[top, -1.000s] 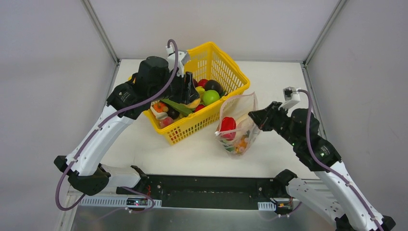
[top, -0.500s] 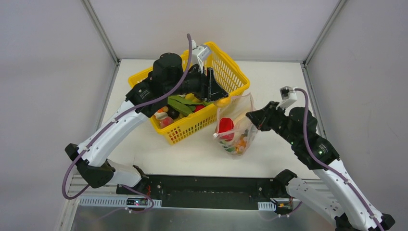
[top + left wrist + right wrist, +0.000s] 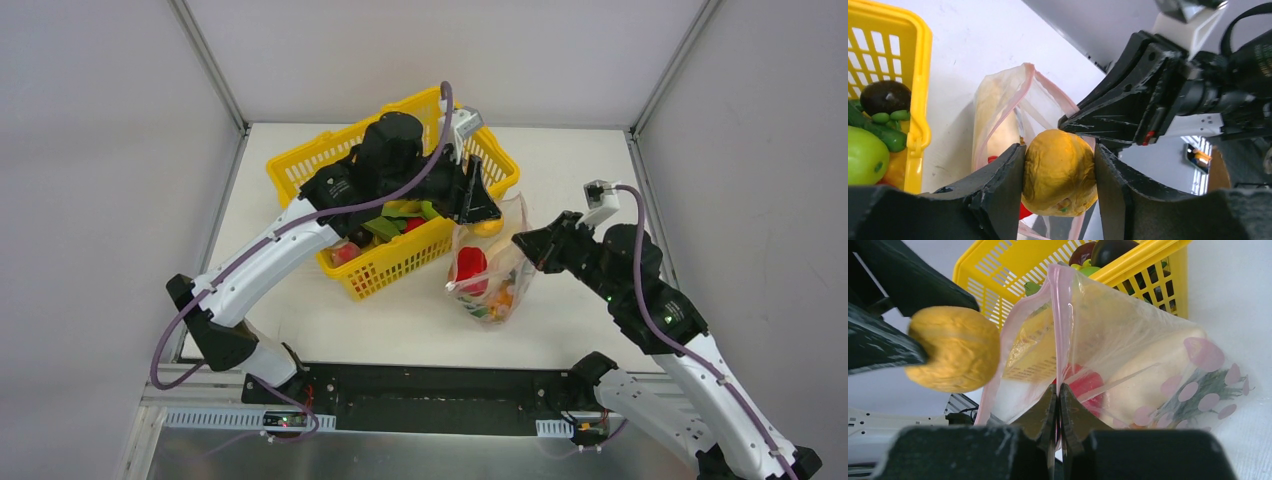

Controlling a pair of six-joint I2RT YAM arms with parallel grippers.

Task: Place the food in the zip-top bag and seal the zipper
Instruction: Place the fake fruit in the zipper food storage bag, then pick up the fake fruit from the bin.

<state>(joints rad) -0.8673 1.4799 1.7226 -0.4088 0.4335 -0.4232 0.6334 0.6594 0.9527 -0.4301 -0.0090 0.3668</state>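
Landmark: zip-top bag (image 3: 492, 272), standing on the worktop (image 3: 400, 322), mouth up and open.

- Nearest the arm bases, at the bag's right edge: right tool (image 3: 1058, 405), fingers pressed together on the mouth rim, pinching the plastic just below the zipper (image 3: 1060, 315). It has not shifted over the last second and goes on holding the mouth up and apart.
- Inside the bag: a red piece (image 3: 1087, 384) and a few small orange and green bits low down. Partly loaded.
- At the bag's far rim: left tool (image 3: 1058, 170), clamped on a yellow toy fruit (image 3: 1059, 172), one finger on each side. A second ago this tool was above the basket beyond the bag. Half a second ago it was crossing the basket's near wall. Now the fruit sits at the mouth. The right wrist view puts it just beside the pink rim, on the basket side. Cannot tell whether it is fully over the opening.
- Beyond the bag, to its left: yellow basket (image 3: 385, 278), with a green apple (image 3: 863, 156), a dark avocado (image 3: 885, 97) and more food inside.

Reading: one carry is nearly done. The next move is likely a short advance over the opening and then a release. Risk: a fruit let go on the rim could roll off outside. Many pieces remain to move, and the zipper is unsealed.
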